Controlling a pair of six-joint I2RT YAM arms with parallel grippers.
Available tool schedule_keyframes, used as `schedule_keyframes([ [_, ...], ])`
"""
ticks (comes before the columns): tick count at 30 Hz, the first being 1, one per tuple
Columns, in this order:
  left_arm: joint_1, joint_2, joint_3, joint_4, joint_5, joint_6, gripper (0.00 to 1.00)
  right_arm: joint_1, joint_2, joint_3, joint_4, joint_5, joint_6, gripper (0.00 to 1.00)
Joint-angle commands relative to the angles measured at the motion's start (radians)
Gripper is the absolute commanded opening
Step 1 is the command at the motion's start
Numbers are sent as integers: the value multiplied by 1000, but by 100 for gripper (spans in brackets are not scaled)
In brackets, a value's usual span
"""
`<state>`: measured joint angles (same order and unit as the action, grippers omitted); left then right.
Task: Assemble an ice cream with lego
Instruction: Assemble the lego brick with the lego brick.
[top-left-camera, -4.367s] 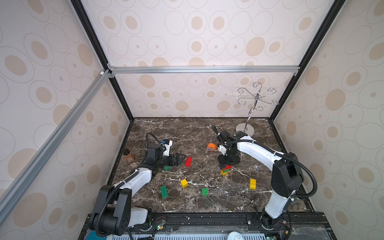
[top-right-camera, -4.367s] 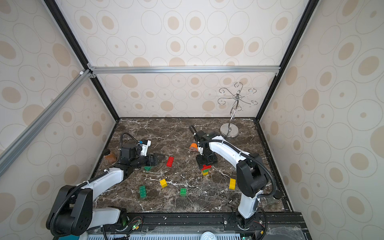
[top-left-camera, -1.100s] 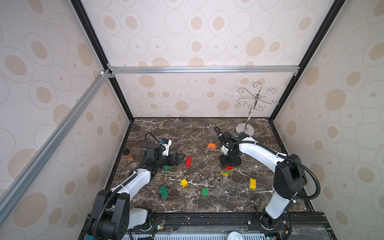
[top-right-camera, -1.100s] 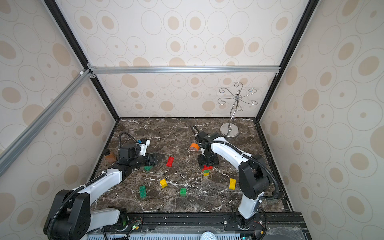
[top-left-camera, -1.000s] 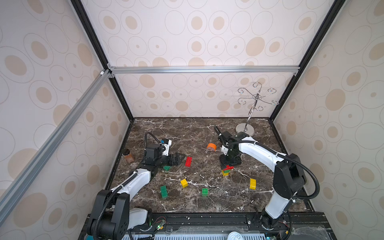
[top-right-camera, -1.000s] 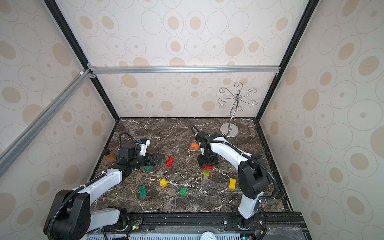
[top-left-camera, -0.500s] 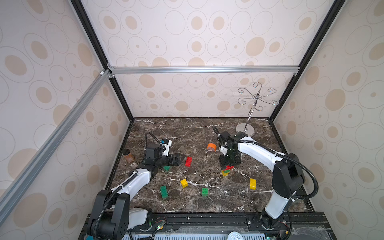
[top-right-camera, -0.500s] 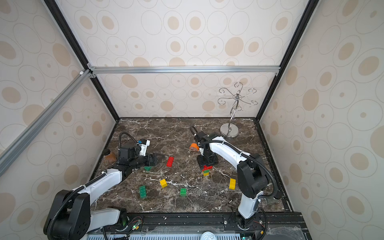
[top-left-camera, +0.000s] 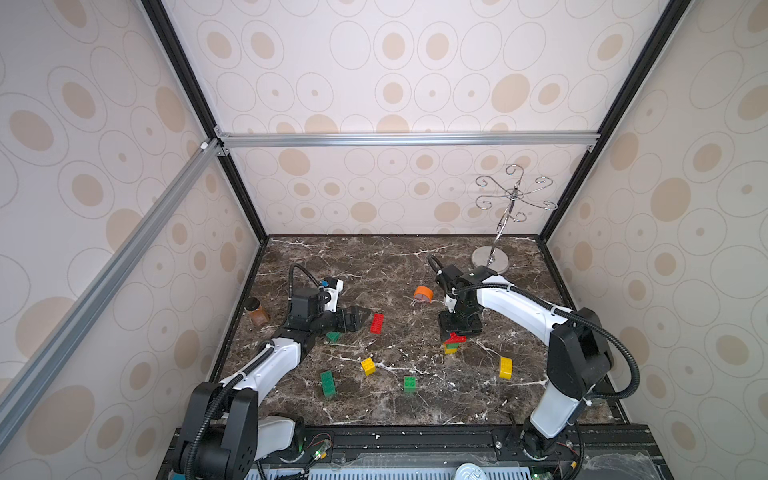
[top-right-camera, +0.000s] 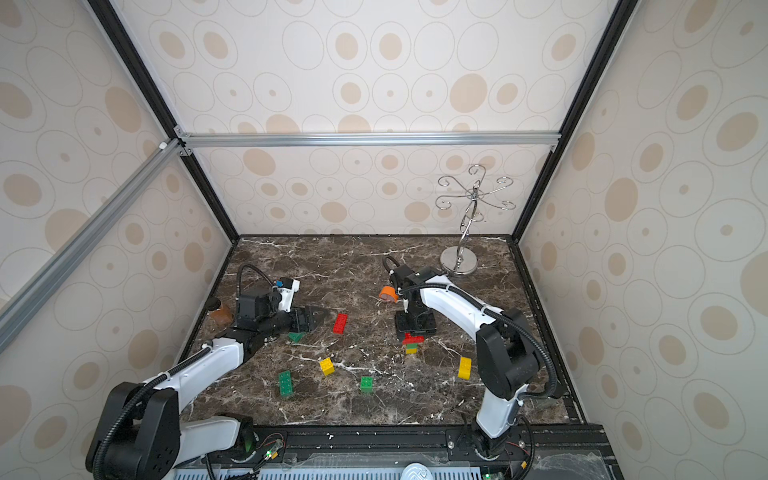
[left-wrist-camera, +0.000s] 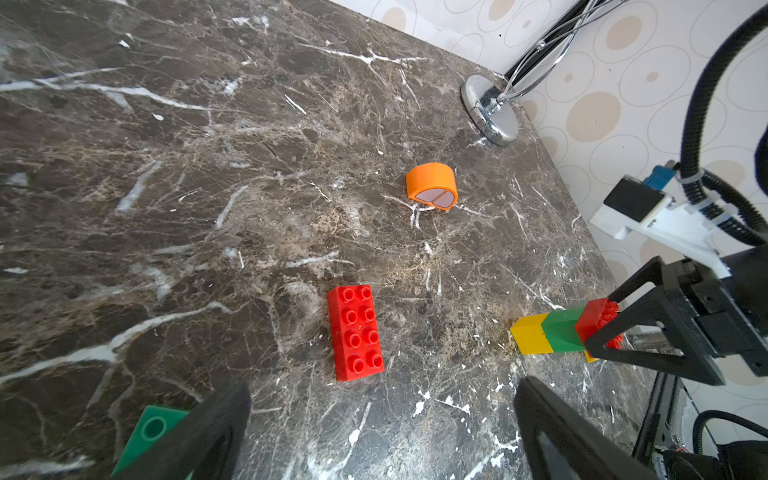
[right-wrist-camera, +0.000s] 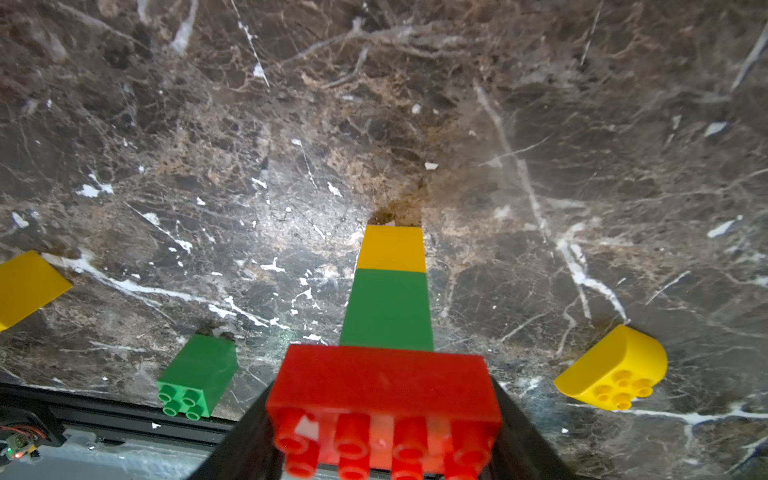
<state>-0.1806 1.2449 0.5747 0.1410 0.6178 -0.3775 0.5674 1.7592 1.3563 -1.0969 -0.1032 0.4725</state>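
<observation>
A lego stack stands right of centre in both top views: a yellow brick at the bottom, a green one on it, a red oblong brick on top. My right gripper comes down from above and is shut on that red brick. My left gripper hovers low at the left, open and empty, its fingers wide apart. Just ahead of it lies a loose red oblong brick. A green brick lies beside one finger. An orange dome piece lies further back.
Toward the front lie a yellow dome piece, a green oblong brick, a small green brick and a yellow brick. A brown jar stands by the left wall. A chrome hook stand is at the back right.
</observation>
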Motion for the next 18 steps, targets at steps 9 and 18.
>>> schedule_keyframes([
  [9,-3,-24,29,0,-7,19,100,11,148,-145,-14,-12,23,30],
  [18,-4,-27,30,-1,-19,18,100,17,91,-83,-39,-2,104,47],
])
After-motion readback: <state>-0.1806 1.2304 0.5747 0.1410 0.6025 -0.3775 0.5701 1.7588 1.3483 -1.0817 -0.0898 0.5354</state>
